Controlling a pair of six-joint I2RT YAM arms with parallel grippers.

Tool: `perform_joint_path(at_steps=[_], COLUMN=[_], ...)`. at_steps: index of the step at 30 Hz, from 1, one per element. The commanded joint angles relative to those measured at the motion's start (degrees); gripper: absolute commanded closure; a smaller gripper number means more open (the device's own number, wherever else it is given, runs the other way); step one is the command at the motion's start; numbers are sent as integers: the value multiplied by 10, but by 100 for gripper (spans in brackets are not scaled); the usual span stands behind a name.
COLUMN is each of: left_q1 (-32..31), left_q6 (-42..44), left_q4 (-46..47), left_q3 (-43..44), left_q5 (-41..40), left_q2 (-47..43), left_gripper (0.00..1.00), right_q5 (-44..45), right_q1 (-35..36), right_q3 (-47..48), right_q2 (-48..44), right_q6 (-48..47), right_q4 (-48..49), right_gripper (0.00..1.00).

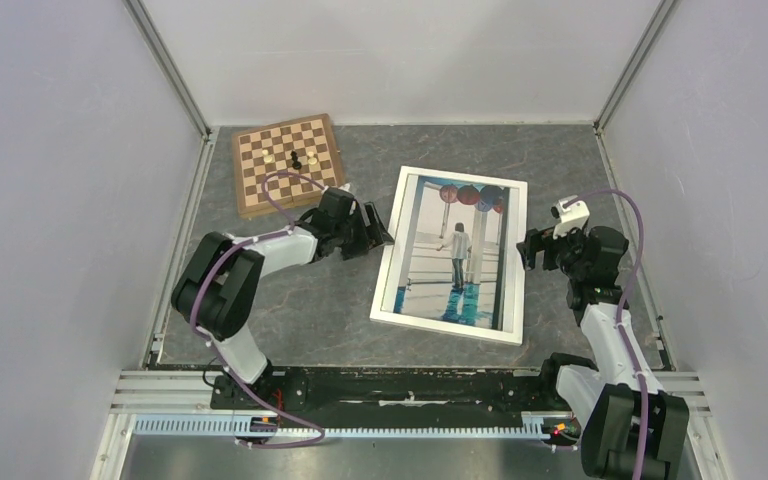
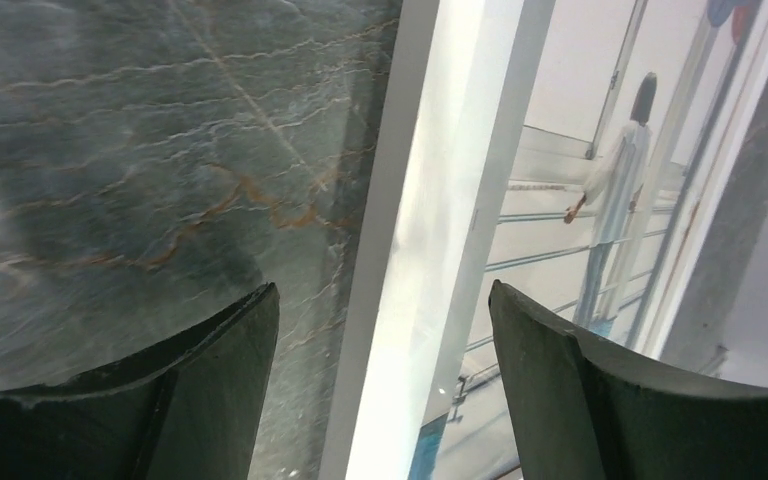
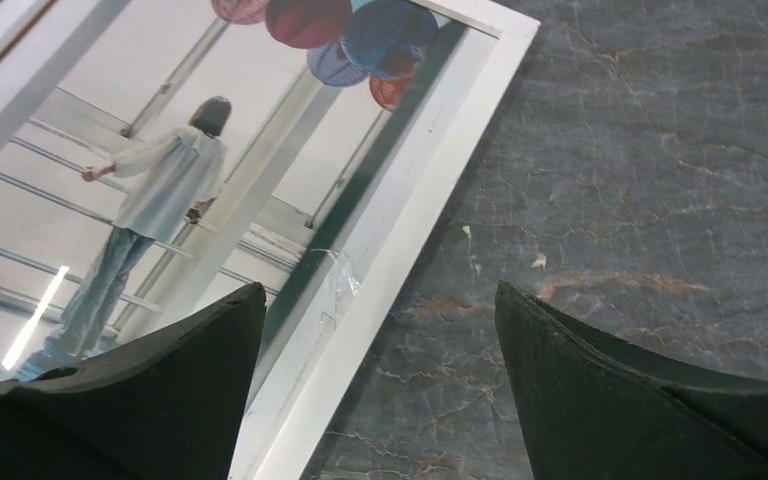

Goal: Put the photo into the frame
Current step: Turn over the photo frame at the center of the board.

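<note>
i judge step near done: large white-bordered portrait print (image 1: 457,250) sits inside thin white-faced wooden rectangular frame (image 1: 447,328), flat on grey veined stone-look table (image 1: 310,310), centre toward 3 o'clock. left gripper (image 1: 380,232) released, jaws straddling 9 o'clock bar. right gripper (image 1: 528,250) released beside 3 o'clock bar. next: check seating, lift clear. print glossy, bars slim.

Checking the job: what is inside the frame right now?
The photo lies face up inside the frame, picture side showing. Anything beneath the photo is covered and cannot be seen.
</note>
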Motion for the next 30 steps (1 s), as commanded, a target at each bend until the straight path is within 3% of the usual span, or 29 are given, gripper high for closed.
perform_joint_path(at_steps=[1, 8, 19, 30], left_q1=[2, 0, -16, -57], left_q6=[81, 99, 80, 45], left_q4=[-62, -67, -19, -6], left_q3=[12, 16, 13, -11], left_q5=[-50, -10, 62, 81], left_q2=[-55, -45, 18, -2], left_gripper=[17, 17, 17, 18], right_q5=[51, 95, 77, 70], right_q1=[2, 2, 2, 2], right_q3=[20, 27, 19, 40], right_q2=[16, 45, 104, 161], right_q6=[-11, -11, -7, -11], right_q4=[-8, -28, -18, -12], right_gripper=[12, 12, 12, 14])
